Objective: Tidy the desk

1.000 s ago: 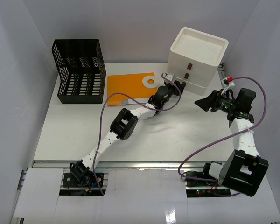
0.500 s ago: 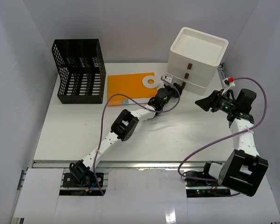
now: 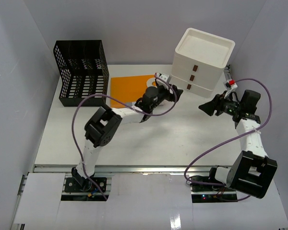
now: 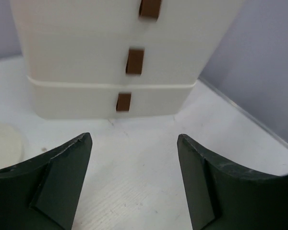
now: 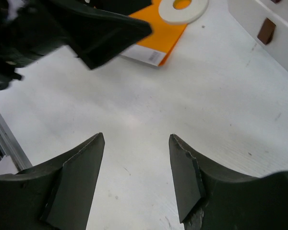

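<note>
The left gripper, spread and empty, faces the drawer box standing on the worktop; the right gripper hangs spread near the box. Likely step: backing away from the closed bottom drawer. Next, draw the left gripper back, away from the box.

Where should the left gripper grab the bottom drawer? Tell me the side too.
Probably its brown handle, approached straight from the front. It is a narrow upright tab, so the open left gripper can close on its two sides.
</note>
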